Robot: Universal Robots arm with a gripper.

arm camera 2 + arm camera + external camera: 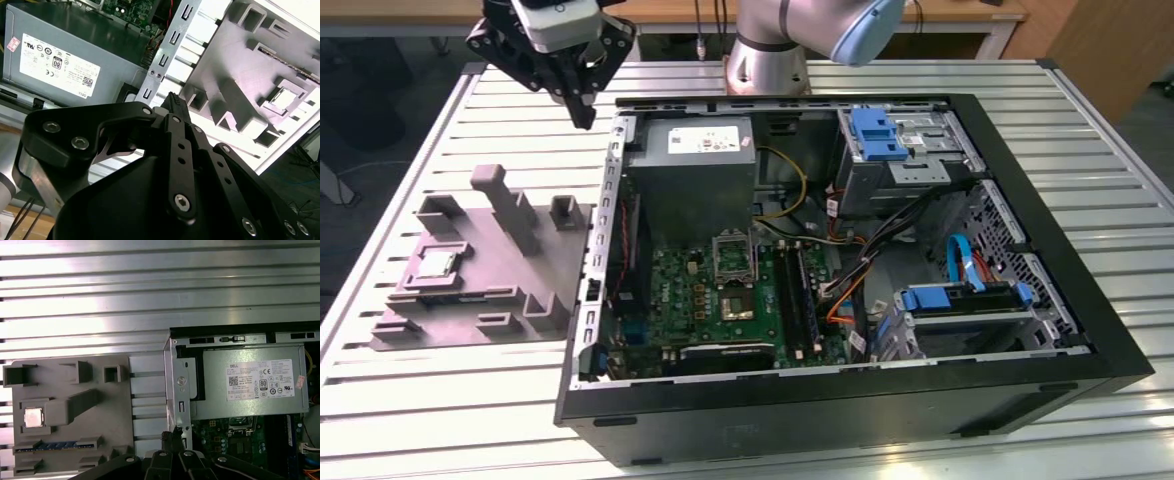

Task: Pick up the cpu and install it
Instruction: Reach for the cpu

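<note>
The cpu (434,263) is a small silvery square lying flat in a recess of the grey moulded tray (494,300), on the exterior view's left beside the open computer case. Both wrist views show it too: cpu (33,417), cpu (286,98), in the tray (100,430) (235,70). My gripper (583,112) hangs high over the case's far left corner, well away from the cpu. Its black fingers (175,107) meet at the tips and hold nothing. The motherboard socket (736,303) sits inside the case, with its metal frame (732,256) raised.
The open case (1067,290) lies on a slatted metal table (467,420). A grey power-supply box (700,165) (250,385) fills its far left corner. Cables (881,250) and blue drive bays (961,300) crowd the case's right side.
</note>
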